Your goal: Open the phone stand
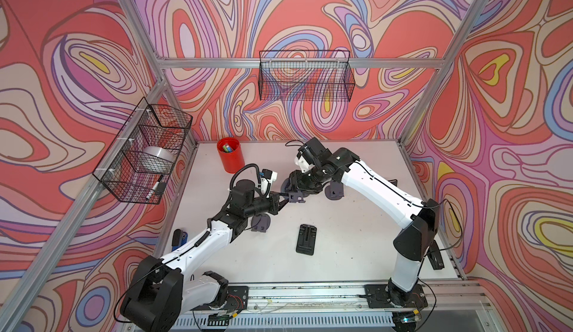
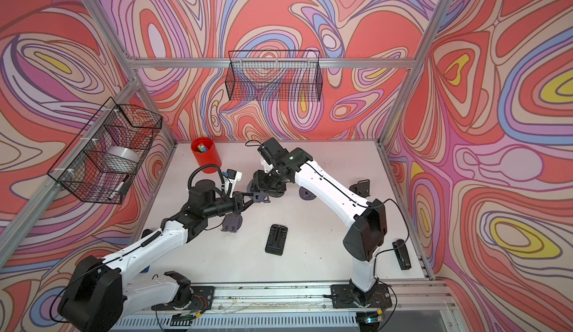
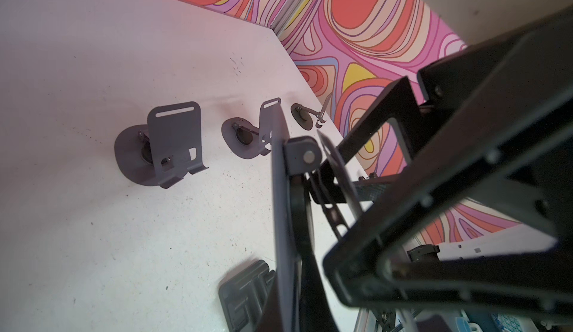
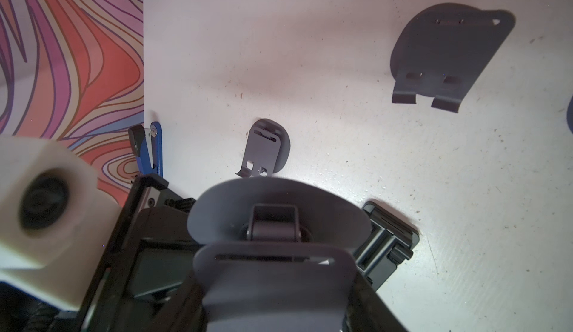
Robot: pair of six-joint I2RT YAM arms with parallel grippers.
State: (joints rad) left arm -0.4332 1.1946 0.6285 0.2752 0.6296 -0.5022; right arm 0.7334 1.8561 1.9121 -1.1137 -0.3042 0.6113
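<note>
**Stand gripped from both sides**

Grey metal phone stand [image 1: 296, 197] sits between the two grippers near the middle of the white table [image 1: 356, 237]. Its slotted plate and oval base are splayed at the hinge. The left gripper [image 1: 284, 200] has its fingers pinched tight on the base's edge. The right gripper [image 1: 293, 187] clasps the plate. A second grey stand [image 1: 260, 223] and a flat black folded stand [image 1: 306, 239] rest nearby, and a red cylindrical cup [image 1: 230, 156] stands at the back.
</note>
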